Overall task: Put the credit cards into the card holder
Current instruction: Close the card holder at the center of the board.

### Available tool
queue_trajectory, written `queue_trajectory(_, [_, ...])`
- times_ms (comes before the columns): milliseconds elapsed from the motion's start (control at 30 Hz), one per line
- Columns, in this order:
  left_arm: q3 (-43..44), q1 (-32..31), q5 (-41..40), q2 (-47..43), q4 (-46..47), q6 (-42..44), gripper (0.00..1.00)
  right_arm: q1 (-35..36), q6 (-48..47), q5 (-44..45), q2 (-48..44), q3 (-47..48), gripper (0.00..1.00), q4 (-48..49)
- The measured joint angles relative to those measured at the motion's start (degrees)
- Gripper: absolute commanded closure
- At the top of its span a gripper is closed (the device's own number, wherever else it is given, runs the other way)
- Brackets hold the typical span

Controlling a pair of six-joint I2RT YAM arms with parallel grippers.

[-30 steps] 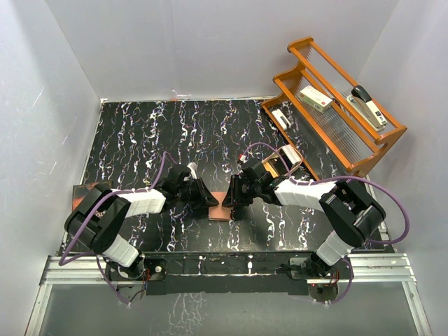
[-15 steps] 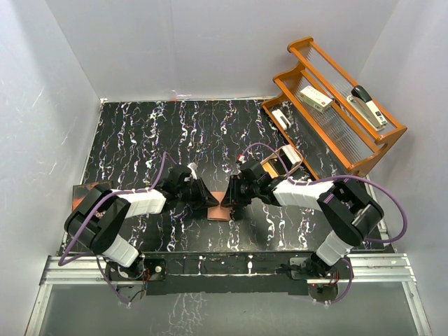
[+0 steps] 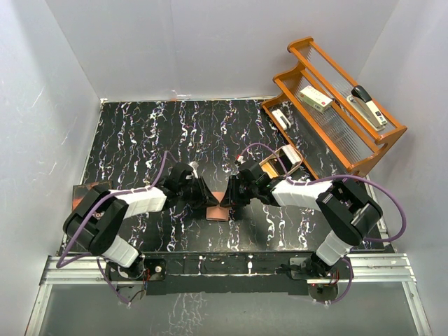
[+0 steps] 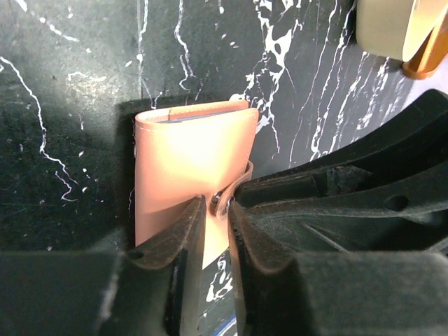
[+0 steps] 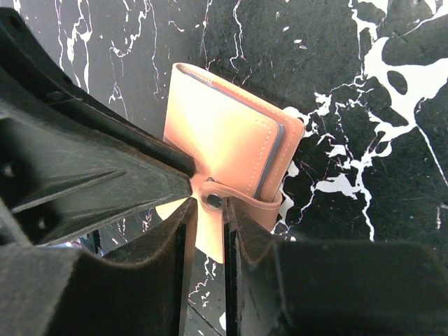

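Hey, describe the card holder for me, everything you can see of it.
The card holder is a small tan-brown, leather-looking wallet, folded shut, stitched along its edge, with a bluish-grey line showing in the fold. A strap with a round snap wraps over one side. It is at the table's front middle; the left gripper and right gripper are both at the snap, slightly open.

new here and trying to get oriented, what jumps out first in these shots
Both arms meet at the middle of the black marbled table, the left gripper and the right gripper each slightly open at the closed reddish-brown card holder near its snap tab. At the far right stands an orange wooden rack holding a stapler.
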Motion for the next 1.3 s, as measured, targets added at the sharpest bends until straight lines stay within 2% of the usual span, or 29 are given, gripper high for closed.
queue_trajectory(67, [2.21, -0.24, -1.49, -0.94, -4.46, 1.62, 0.74, 0.22, -0.02, 0.42, 0.0, 0.0, 0.8, 0.02])
queue_trajectory(233, [7.26, -0.35, -5.29, -4.66, -13.09, 5.66, 0.73, 0.31, 0.0, 0.48, 0.0, 0.0, 0.8, 0.02])
queue_trajectory(533, [7.8, -0.35, -7.82, -4.74, -20.94, 10.82, 0.76, 0.33, -0.02, 0.66, 0.0, 0.26, 0.8, -0.39])
queue_trajectory(767, [6.1, -0.35, -7.45, -3.72, -20.2, 12.48, 0.77, 0.37, 0.02, 0.68, 0.0, 0.26, 0.8, -0.44])
queue_trajectory(933, [5.46, -0.22, -6.47, -2.1, -18.62, 12.41, 0.83, 0.37, 0.2, 0.7, 0.0, 0.26, 0.8, -0.44])
queue_trajectory(1300, [3.78, 0.13, -5.38, -2.12, -15.52, 10.84, 0.84, 0.81, 0.24, 1.05, 0.33, 1.03, 0.8, -0.81])
